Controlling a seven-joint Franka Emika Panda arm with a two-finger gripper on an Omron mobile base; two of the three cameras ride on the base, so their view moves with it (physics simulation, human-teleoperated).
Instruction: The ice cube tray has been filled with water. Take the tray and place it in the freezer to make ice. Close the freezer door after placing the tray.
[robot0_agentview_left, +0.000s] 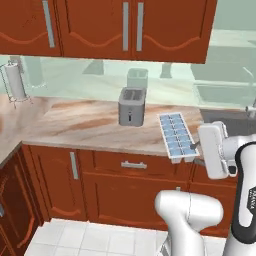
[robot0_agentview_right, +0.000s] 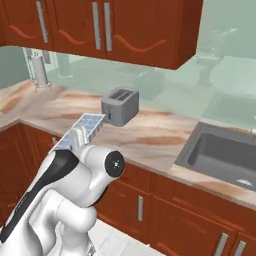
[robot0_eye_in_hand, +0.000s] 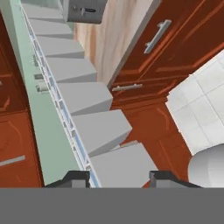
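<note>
Gripper (robot0_eye_in_hand: 119, 177) clamped on near end of ice cube tray (robot0_agentview_left: 176, 136); tray lifted over counter (robot0_agentview_left: 75, 125) edge, long axis running straight ahead from fingertips toward toaster (robot0_agentview_left: 132, 106). Hand view shows grey cell undersides between tips; left base view shows blue cell tops, near-level tray. Judgement: freezer lies elsewhere, carry needs steady level hold

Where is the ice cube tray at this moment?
In the left base view the ice cube tray is held in the gripper, over the counter's front edge, just right of the toaster.
</note>
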